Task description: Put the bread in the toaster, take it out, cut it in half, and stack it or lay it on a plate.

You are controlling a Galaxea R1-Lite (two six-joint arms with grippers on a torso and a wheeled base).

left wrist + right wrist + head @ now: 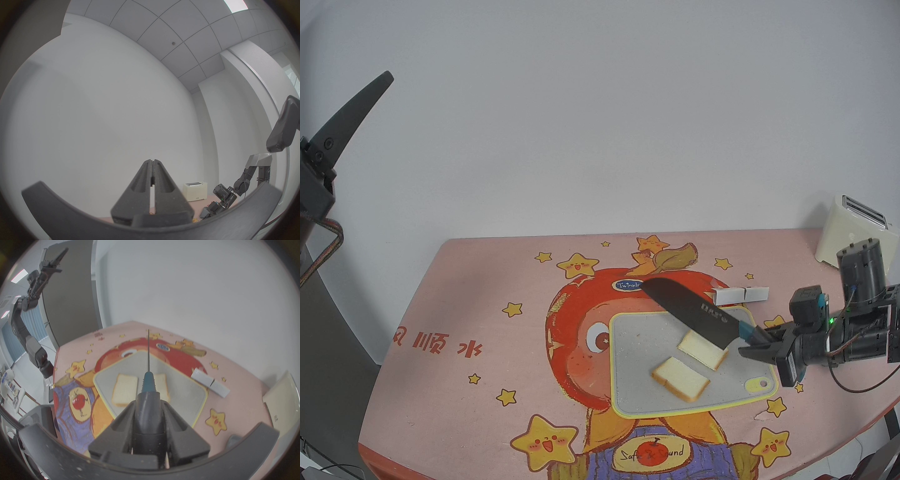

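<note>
Two halves of a bread slice lie apart on the grey cutting board (637, 387): one half (680, 378) nearer the front, the other half (703, 350) partly under the knife. My right gripper (765, 347) is shut on the knife's handle at the board's right end. The black knife (690, 310) hangs above the board with its tip toward the back left. From the right wrist, the knife (148, 377) runs edge-on between the two bread halves (125, 389). The white toaster (855, 232) stands at the back right corner. My left gripper (152, 162) is raised high off the table's left, shut and empty.
A small white knife holder (740, 294) lies just behind the board. The pink table (487, 312) has a cartoon apple print; its left half is bare. The toaster (282, 405) sits close by my right arm.
</note>
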